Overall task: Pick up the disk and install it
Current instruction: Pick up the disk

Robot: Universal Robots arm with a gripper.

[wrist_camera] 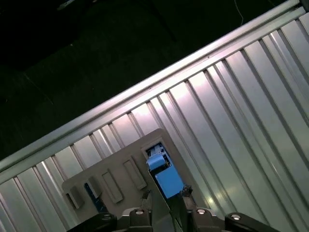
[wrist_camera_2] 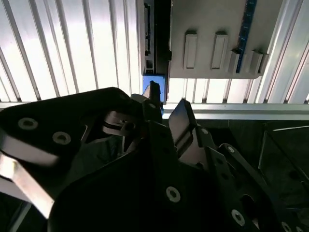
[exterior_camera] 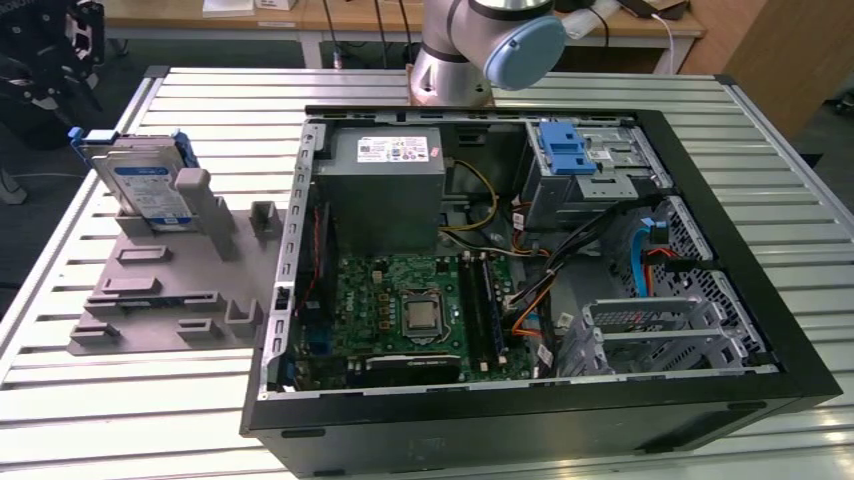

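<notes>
Disk [exterior_camera: 144, 180], just one, upright in one grey stand [exterior_camera: 160, 290]; one gripper [wrist_camera_2: 168, 99] apart, released and empty.

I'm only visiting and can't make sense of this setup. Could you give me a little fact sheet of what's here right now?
Disk: stands on edge in the grey holder, not yet picked up
Gripper: open, pointed at the disk's blue frame, apart from it, holding nothing
Computer case: lies open, to the exterior view's right of the holder
Table: slatted metal, carries holder and case
</notes>
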